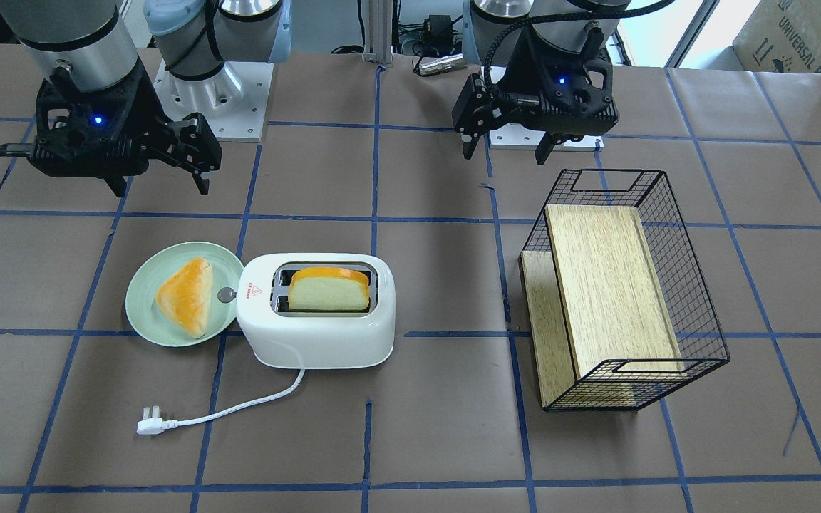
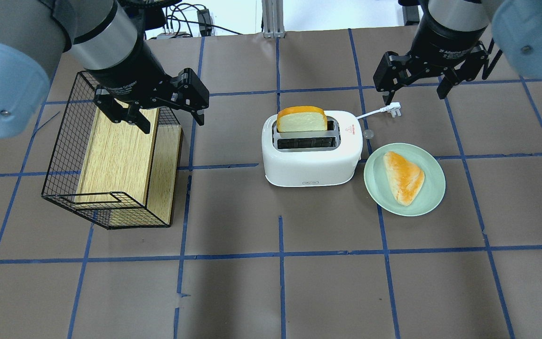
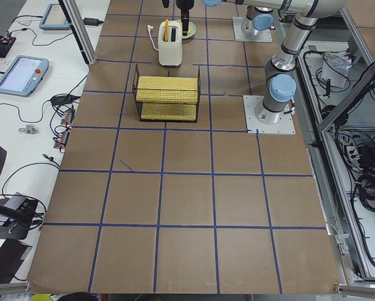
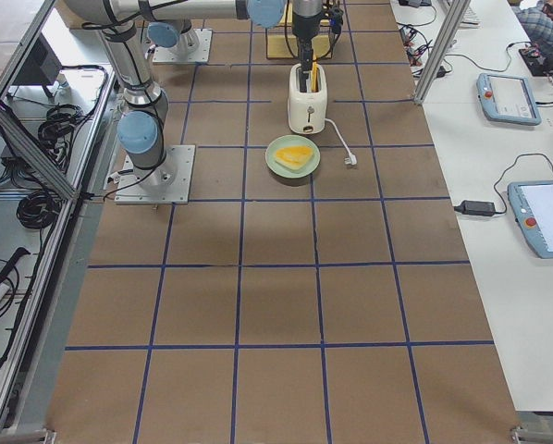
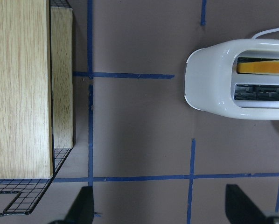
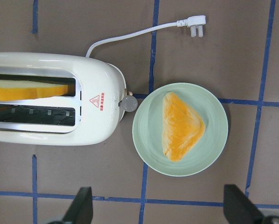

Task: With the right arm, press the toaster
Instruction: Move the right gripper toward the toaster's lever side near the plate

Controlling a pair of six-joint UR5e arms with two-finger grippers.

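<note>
- Brown paper table (image 2: 271,292), gridded in blue tape, holds everything; neither pincer touches anything.
- Over the wire basket (image 2: 59,155) hangs the left gripper (image 2: 173,125), fingers spread, well apart from the job; little risk there.
- Next, the toaster (image 2: 312,162) sits below the right gripper (image 2: 414,97) and off to one side, a bread slice (image 2: 301,121) standing proud of one slot.
- Its lever knob (image 2: 369,134) is small and just beside the plate (image 2: 379,183); a descent slightly off would likely clip that rim or the pastry (image 2: 405,176).
- Farthest over, the right gripper hovers with fingers wide apart; one finger might slide off the lever knob or tip the toaster. The plug (image 2: 395,109) lies loose beneath it, so the lever may not latch.
</note>
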